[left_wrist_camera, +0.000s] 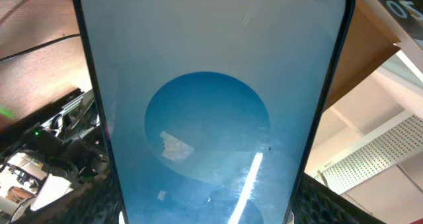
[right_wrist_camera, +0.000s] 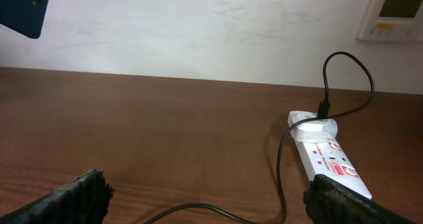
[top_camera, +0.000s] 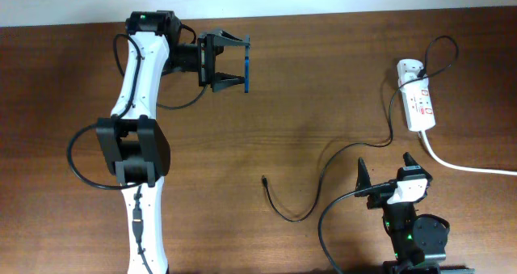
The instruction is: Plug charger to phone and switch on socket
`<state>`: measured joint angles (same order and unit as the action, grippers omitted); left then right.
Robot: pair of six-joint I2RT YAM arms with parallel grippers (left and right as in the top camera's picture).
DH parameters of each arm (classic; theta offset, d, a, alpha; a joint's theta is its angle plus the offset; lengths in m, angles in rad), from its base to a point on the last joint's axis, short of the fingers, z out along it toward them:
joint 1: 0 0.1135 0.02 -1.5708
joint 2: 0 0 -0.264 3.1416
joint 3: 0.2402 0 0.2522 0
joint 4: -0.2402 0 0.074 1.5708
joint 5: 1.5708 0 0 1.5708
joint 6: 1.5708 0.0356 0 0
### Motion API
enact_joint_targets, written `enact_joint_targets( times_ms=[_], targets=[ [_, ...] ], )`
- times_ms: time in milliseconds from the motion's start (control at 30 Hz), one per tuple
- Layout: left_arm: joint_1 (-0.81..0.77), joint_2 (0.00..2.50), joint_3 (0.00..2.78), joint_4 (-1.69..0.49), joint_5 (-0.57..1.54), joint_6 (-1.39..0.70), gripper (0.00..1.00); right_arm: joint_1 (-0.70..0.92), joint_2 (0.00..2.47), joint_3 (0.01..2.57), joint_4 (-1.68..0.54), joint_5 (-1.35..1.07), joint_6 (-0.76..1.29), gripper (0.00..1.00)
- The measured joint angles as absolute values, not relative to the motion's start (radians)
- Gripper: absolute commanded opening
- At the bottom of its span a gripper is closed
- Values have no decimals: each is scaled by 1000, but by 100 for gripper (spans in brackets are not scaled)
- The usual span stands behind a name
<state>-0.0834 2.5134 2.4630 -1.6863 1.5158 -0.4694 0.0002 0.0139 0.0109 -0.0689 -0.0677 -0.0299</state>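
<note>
My left gripper (top_camera: 234, 62) is shut on the phone (top_camera: 246, 70) and holds it on edge above the table at the back left. Its blue screen fills the left wrist view (left_wrist_camera: 211, 118). In the right wrist view its corner shows at top left (right_wrist_camera: 23, 9). The charger's thin black cable (top_camera: 323, 173) lies on the table, its plug tip (top_camera: 265, 179) free near the middle. Its white adapter (top_camera: 409, 67) sits in the socket (top_camera: 420, 104), a white power strip at the right, also in the right wrist view (right_wrist_camera: 327, 158). My right gripper (top_camera: 386, 170) is open and empty near the front right.
The socket's thick white cord (top_camera: 468, 167) runs off the right edge. The cable loops above the adapter (right_wrist_camera: 347, 78). A pale wall with a wall panel (right_wrist_camera: 396, 12) stands behind the table.
</note>
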Motion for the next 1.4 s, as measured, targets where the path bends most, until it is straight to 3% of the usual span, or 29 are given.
enact_joint_targets(
  times_ms=[133,233,400,467,533,567,667,733,833,867,933,1033,1100,1167,1267,1400],
  targets=[
    [-83,2513,2463,-1686,1515,-469,79,0,14,11,-63,-84,-23,98],
    [-83,2513,2463,-1686,1516,-469,79,1,14,11,-25,-387,54,98],
    [-83,2513,2463,-1687,1519,-473,79,1,14,30,334,-646,93,98],
    [-83,2513,2463,-1687,1518,-473,79,1,33,120,229,-645,101,98],
    [-83,2513,2464,-1687,1520,-473,79,1,183,390,-65,-645,103,98],
    [-83,2513,2465,-1687,1519,-473,79,1,233,433,-92,-645,102,98],
    [-83,2514,2465,-1687,1520,-476,79,1,639,751,-406,-672,74,98],
    [-83,2514,2465,-1687,1522,-477,79,1,887,918,-407,-929,71,98],
    [-83,2514,2466,-1687,1523,-477,78,4,1068,968,-294,-1157,167,98],
    [-83,2514,2466,-1687,1523,-476,79,12,1087,970,-312,-1152,197,98],
    [-84,2514,2466,-1687,1523,-476,79,110,1090,1028,-523,-910,229,98],
    [-83,2514,2466,-1687,1522,-477,79,357,1182,1353,-934,-361,305,98],
    [-83,2514,2466,-1687,1522,-476,79,449,1286,1573,-1090,-143,352,98],
    [-83,2514,2466,-1687,1523,-477,78,562,1401,1692,-1000,-46,389,99],
    [-83,2514,2466,-1687,1522,-477,78,612,1509,1696,-866,-67,421,86],
    [-83,2514,2466,-1687,1522,-477,79,667,1686,1831,-931,98,450,86]
  ],
)
